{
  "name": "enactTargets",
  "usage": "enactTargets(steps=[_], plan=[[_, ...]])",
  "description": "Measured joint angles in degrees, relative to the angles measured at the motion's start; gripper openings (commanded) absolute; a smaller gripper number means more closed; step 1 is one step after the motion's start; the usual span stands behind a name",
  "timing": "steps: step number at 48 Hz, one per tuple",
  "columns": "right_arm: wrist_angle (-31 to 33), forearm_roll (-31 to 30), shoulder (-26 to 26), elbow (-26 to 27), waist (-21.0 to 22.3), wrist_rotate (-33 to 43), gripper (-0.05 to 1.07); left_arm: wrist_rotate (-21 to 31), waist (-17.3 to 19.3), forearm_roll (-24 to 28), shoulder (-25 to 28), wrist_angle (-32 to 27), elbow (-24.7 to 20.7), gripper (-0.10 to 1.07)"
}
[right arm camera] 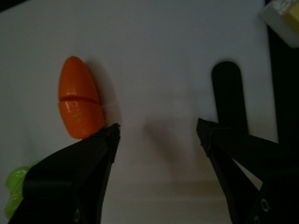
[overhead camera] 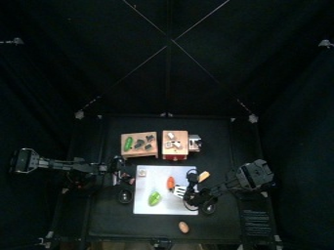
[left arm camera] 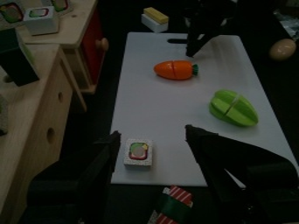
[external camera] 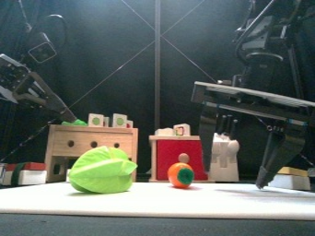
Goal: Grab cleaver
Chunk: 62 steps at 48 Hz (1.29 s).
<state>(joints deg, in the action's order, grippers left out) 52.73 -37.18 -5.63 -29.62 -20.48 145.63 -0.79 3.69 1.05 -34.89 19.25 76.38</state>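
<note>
The job is at its approach step, I'd say: nothing is gripped yet. The right claw (right arm camera: pixel 158 147) hangs over the white board (left arm camera: pixel 146 96) on the counter (overhead camera: pixel 104 210) with its jaws spread wide and empty. Bare board lies between them, and the toy carrot (right arm camera: pixel 77 96) lies just off to one side. A dark bar on the board by the other jaw could be a handle or only a shadow; I cannot tell which.

There is also a pale, chunky knife block. It stands upright at the back, just beside the red box (external camera: pixel 182 152) and behind the claw as seen from the front. If the dark bar on the board is the cleaver's handle, the next move calls for lining the open claw's jaws across it, and only then closing.

The left claw (left arm camera: pixel 163 166) rests at the other end of the board, jaws apart and holding nothing, with a small picture block (left arm camera: pixel 140 153) lying near it. A green vegetable (external camera: pixel 101 172) sits on the board as well.

As for containers, the wooden crate (external camera: pixel 88 143) carries little picture blocks on top, and from above something green shows lying on it. The red box has a small white piece on top; I cannot make out what else is in it.
</note>
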Motion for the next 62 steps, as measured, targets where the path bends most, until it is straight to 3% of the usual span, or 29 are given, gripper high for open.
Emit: enactTargets(steps=[11, 16, 19, 22, 29, 35, 41, 47, 55, 62], plan=[[0.62, -22.59, 16.79, -3.08, 0.53, -0.26, 1.00, -0.18, 0.00, 0.00, 0.09, 0.00, 0.00, 0.95], [-0.53, -26.46, 21.36, -5.45, 1.76, -1.85, 1.00, -0.18, 0.00, 0.00, 0.00, 0.00, 0.09, 0.95], [-2.55, -26.98, 24.17, -5.89, 3.25, -9.23, 1.00, -0.18, 0.09, 0.00, 0.09, 0.00, 0.09, 0.95], [-3.34, -23.82, 25.93, -5.62, 4.75, -19.07, 1.00, -0.09, 0.18, 0.00, 0.09, 0.00, 0.09, 0.95], [-2.99, -7.91, 29.62, -2.55, 10.99, -44.91, 1.00, -0.18, 0.26, 0.00, 0.00, 0.00, 0.00, 0.95], [-2.02, -0.62, 32.08, -0.26, 16.88, -56.87, 1.00, -0.35, 0.35, 0.62, 0.09, 0.00, -1.23, 0.95], [-1.32, 2.55, 32.43, 4.13, 23.55, -66.36, 1.00, -0.62, 1.76, 6.33, -1.14, -0.09, -4.57, 0.95], [4.31, 6.86, 28.74, 10.81, 28.48, -75.50, 1.00, -0.35, 4.04, 10.90, -4.92, 0.00, -5.89, 0.95], [8.35, 13.71, 19.51, 19.42, 32.43, -88.07, 1.00, -0.35, 4.57, 11.51, -10.72, 0.62, -3.34, 0.95], [8.88, 17.84, 15.12, 20.57, 35.77, -93.96, 1.00, -0.35, 4.57, 10.90, -13.45, 0.79, -1.14, 0.95]])
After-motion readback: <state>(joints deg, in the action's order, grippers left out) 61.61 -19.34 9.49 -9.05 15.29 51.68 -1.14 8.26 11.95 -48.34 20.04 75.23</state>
